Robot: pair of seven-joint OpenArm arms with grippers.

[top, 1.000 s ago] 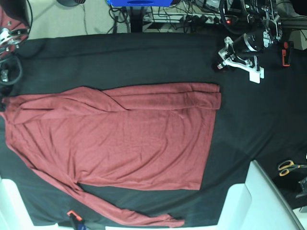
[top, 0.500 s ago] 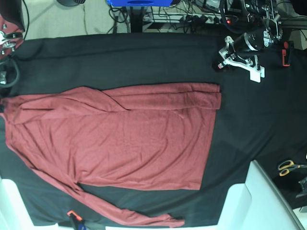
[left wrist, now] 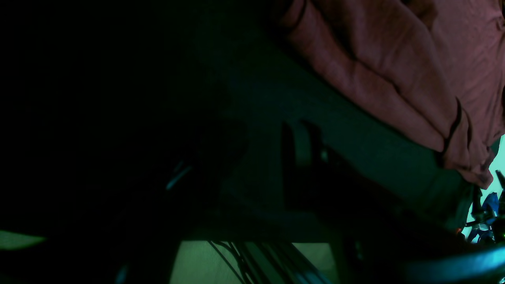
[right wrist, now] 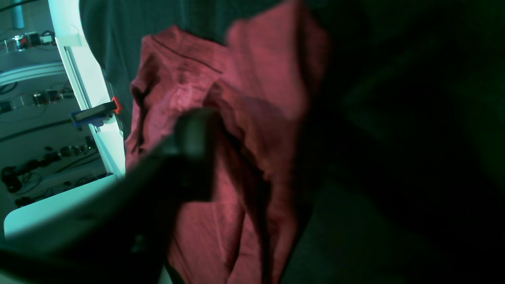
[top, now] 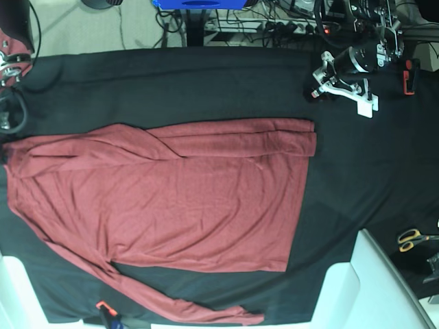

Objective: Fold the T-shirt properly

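The T-shirt (top: pixel 164 199) is spread flat across the middle of the black cloth-covered surface (top: pixel 206 82) in the base view, with the hem edge at 3 o'clock and the shoulder end at 9 o'clock. One long sleeve is laid back along the 12 o'clock edge of the body, which is judged to be a first fold already made; the other sleeve (top: pixel 178 305) trails loose toward 6 o'clock and is judged not yet folded. The left end effector (top: pixel 341 83) is held above bare cloth at 1 o'clock, apart from the garment; its white fingers (top: pixel 363 104) appear parted, but nothing is gripped, and a position clear of the fabric is judged to keep the fold undisturbed. The right end effector (top: pixel 8 65) is seen only partly at the 9 o'clock edge of the base view, close to the shoulder end; it is partly open, though whether it is closing cannot be told, and the right wrist view shows one dark finger (right wrist: pixel 193 154) in front of bunched red fabric without a visible pinch. Beyond the surface, cables and a power strip (top: pixel 274 27) lie on the floor at 12 o'clock, and yellow-handled scissors (top: pixel 413 239) rest at 4 o'clock beside a white frame (top: pixel 384 281).
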